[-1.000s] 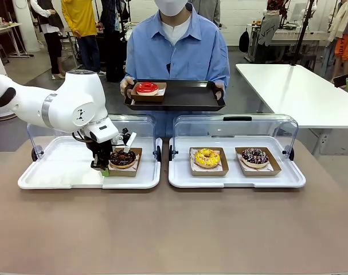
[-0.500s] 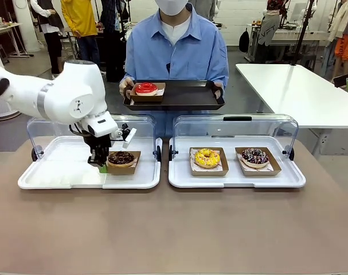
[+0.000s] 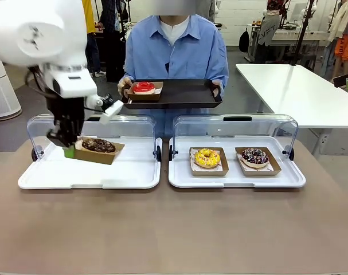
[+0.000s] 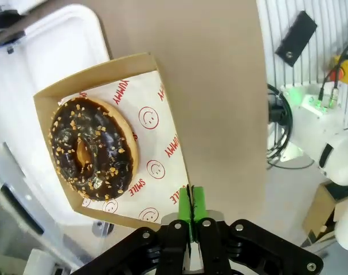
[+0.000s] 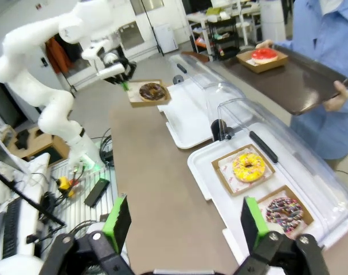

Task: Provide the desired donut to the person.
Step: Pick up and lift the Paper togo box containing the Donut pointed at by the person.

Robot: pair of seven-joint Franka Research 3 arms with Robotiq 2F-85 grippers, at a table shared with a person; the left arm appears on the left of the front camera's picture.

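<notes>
Clamping the edge of the chocolate donut's carton [image 3: 99, 151], left gripper [image 3: 69, 150] holds it above the white tray [image 3: 53, 177]; right gripper [image 5: 185, 220] stands released

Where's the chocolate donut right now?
Front view, left side: the chocolate donut sits in its cardboard tray, lifted above the left white tray, pinched at one edge by the left gripper.

Bright even room light shining from above, soft shadows lying under the white trays [image 3: 237, 182], clear lids [image 3: 235, 127] glinting, wrist pictures bending at edges.
</notes>
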